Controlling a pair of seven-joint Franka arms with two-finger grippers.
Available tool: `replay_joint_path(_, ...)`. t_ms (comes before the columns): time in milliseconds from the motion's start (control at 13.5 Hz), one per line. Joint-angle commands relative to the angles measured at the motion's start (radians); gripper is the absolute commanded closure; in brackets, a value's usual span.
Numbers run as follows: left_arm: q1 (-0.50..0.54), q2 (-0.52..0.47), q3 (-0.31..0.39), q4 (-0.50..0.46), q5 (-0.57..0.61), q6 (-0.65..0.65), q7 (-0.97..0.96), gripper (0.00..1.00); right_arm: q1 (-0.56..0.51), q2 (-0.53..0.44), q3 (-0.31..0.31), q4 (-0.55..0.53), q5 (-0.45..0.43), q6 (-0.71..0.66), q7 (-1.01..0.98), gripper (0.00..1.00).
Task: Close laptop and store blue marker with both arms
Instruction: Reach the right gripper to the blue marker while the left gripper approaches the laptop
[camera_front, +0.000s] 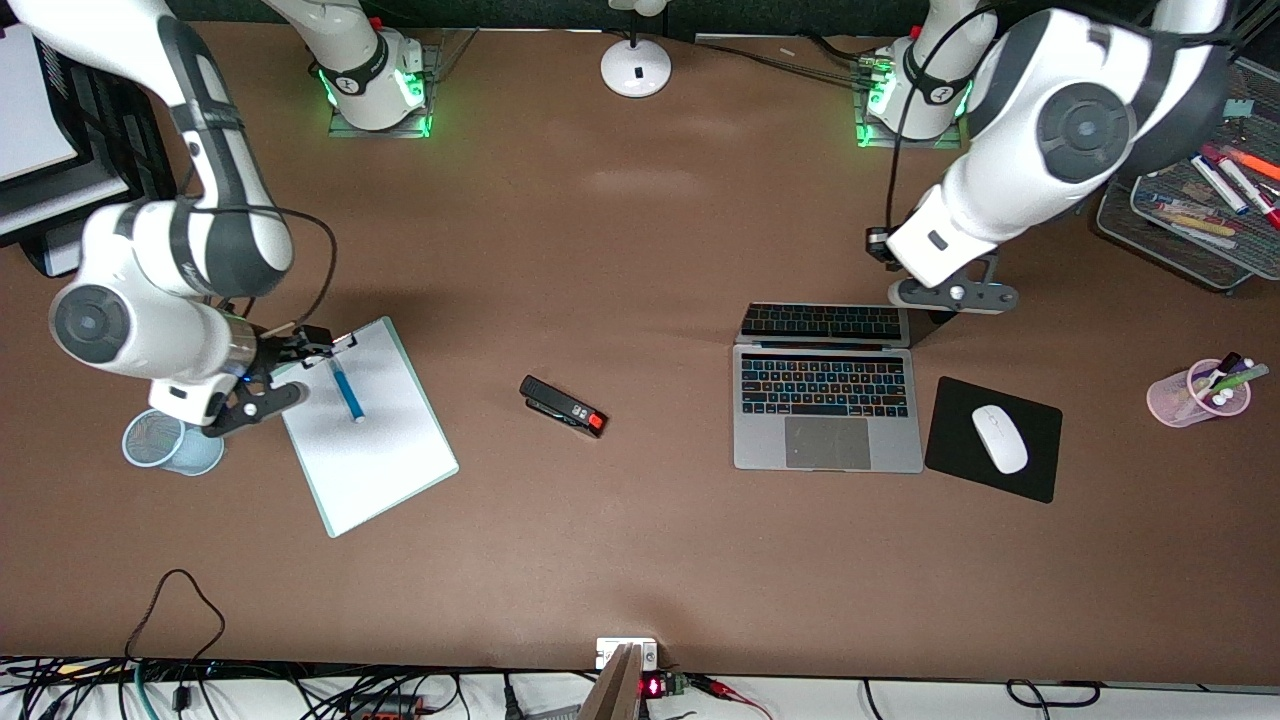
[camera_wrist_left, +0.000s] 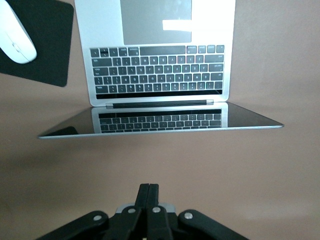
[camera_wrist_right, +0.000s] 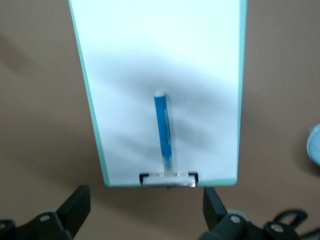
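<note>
Fingers (camera_wrist_left: 148, 200): one laptop (camera_front: 827, 412), one blue marker (camera_front: 346, 389).

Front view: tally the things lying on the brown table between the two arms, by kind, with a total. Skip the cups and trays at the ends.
Laptop: 1
Mouse: 1
Mouse pad: 1
Stapler: 1
Clipboard: 1
Blue marker: 1
Total: 6

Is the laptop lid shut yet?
No, the laptop is still open: keyboard and trackpad are exposed, and its screen stands raised, reflecting the keys.
</note>
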Motion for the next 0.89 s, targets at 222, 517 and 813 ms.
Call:
replay_joint_path(222,0.010,-0.049,-0.039,-0.168,-0.011,0.146,-0.043,1.00,0.006,0.055,-0.003,-0.085,-0.016,0.250,-0.083,0.00)
replay_joint_path(517,0.009,-0.040,-0.039,-0.225,-0.003,0.243,-0.042,1.00,0.003,0.098,-0.003,-0.134,-0.015,0.375,-0.178,0.10)
replay_joint_path(813,0.009,-0.003,-0.038,-0.225,0.005,0.294,-0.042,1.00,-0.002,0.139,-0.003,-0.134,-0.015,0.426,-0.257,0.32)
